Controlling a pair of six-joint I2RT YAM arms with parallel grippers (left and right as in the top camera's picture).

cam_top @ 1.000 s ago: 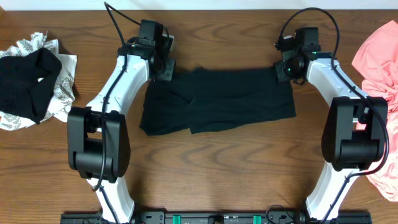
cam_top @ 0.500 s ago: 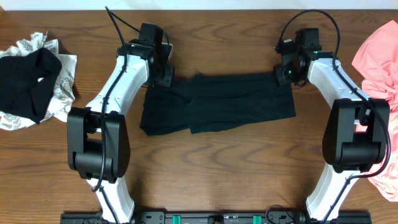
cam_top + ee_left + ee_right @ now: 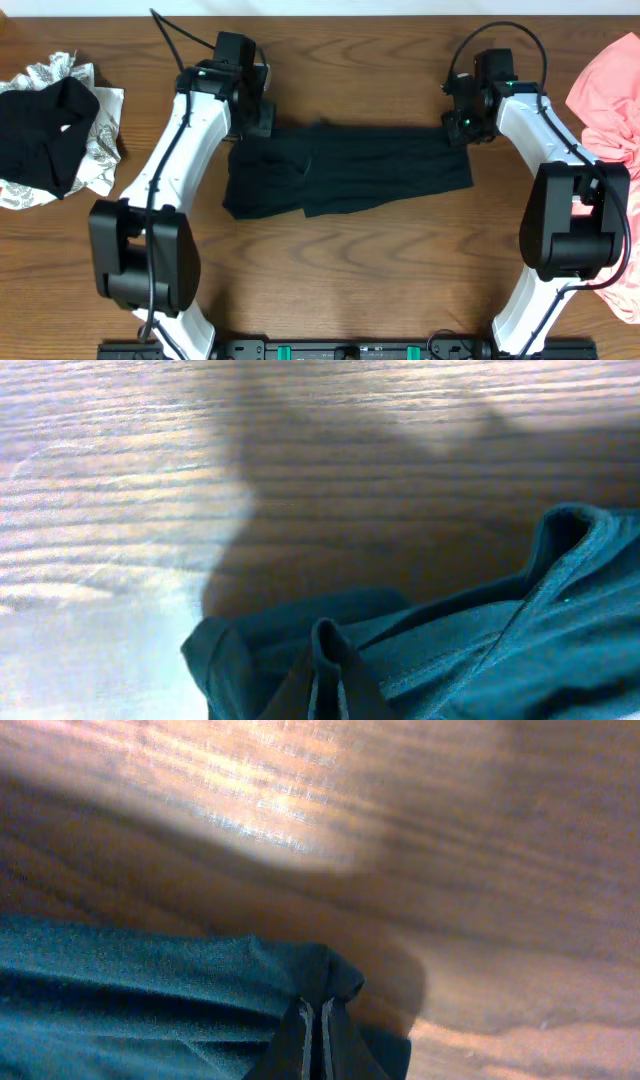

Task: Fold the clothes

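The black shirt (image 3: 350, 170) is lying spread across the middle of the table (image 3: 340, 270), between the two arms. Its left part is bunching into loose folds.

Grip: you are holding it by both far corners. The left gripper (image 3: 258, 118) is clamping the far left corner and the right gripper (image 3: 462, 125) the far right one. On the right wrist camera the fingers (image 3: 298, 1045) are pressing together with only a hairline between them, and a tuck of shirt edge is rising into them. On the left wrist camera a ridge of cloth is running up into the closed fingers (image 3: 338, 695), which are hard to tell from the dark fabric.

Surroundings: at the far left edge another black garment (image 3: 45, 130) is lying on top of a white-grey patterned piece (image 3: 100, 150), well apart from the shirt. At the right edge a salmon-pink tee (image 3: 605, 100) is sitting crumpled.

Obscured: from overhead the gripper bodies are covering both pinched corners. The frame edge is cutting off the tee, and the right arm (image 3: 565, 215) is overlapping part of it. You cannot make out any print on it.
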